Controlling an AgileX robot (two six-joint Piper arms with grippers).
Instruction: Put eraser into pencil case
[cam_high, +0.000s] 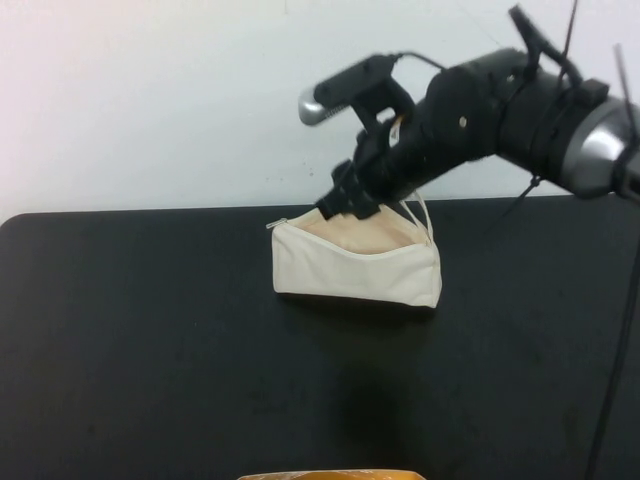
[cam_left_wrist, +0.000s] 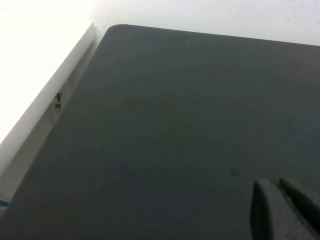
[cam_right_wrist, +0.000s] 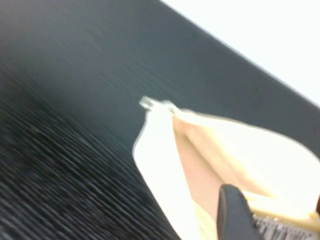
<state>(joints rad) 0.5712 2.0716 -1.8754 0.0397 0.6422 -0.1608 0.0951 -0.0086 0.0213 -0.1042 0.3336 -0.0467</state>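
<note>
The cream-white pencil case (cam_high: 355, 265) stands open on the black table (cam_high: 150, 350), its peach lining facing up, with a loop strap (cam_high: 425, 215) at its right end. My right gripper (cam_high: 342, 200) hangs over the case's mouth. In the right wrist view the right gripper (cam_right_wrist: 277, 220) is partly open around the yellowish eraser (cam_right_wrist: 280, 225), whose barcode label shows beside a black finger (cam_right_wrist: 234, 210), just above the lining of the pencil case (cam_right_wrist: 210, 155). My left gripper (cam_left_wrist: 276, 186) shows only in the left wrist view, shut and empty above bare table.
An orange-yellow object (cam_high: 330, 474) pokes in at the front edge of the table. A white wall (cam_high: 150, 100) runs behind the table. A white board (cam_left_wrist: 45, 95) borders the table (cam_left_wrist: 175, 125) in the left wrist view.
</note>
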